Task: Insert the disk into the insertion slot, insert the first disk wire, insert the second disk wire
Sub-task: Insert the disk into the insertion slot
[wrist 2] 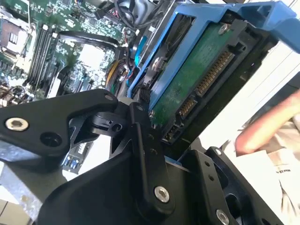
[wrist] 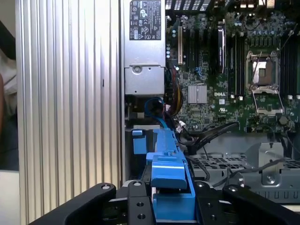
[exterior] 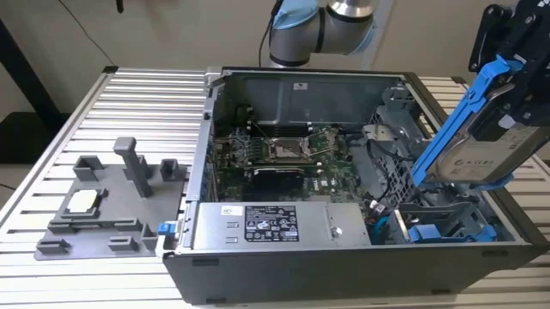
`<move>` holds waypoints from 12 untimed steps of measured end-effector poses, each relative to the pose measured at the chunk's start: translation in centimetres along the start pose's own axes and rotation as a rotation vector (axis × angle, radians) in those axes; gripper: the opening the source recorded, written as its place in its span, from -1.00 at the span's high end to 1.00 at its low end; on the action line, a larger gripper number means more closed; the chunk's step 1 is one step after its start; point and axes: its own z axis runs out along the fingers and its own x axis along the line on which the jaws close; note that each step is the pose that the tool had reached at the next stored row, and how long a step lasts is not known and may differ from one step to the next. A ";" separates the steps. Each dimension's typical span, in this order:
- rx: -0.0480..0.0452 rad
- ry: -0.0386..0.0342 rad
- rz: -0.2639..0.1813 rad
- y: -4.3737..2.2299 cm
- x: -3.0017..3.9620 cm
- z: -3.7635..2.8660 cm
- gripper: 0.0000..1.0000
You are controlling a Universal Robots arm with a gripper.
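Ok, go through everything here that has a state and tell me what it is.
computer case: open, insides exposed.
disk: tilted, held above the computer case, not in a slot.
gripper: shut on the disk.
processor socket: bare, no cooler.
other blue carrier: seated in the computer case.

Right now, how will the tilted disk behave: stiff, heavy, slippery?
Probably stiff and heavy for its size: the disk is a metal slab in a blue carrier. Held tilted by the gripper, it might slip. Its bare circuit board looks fragile.
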 end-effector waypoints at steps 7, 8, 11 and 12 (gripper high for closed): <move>0.0036 0.0000 -0.002 -0.09 0.23 1.23 0.34; 0.0036 0.0001 -0.003 -0.13 0.26 1.41 0.34; 0.0036 0.0001 -0.005 -0.23 0.34 1.96 0.34; 0.0037 0.0002 -0.007 -0.28 0.35 2.14 0.34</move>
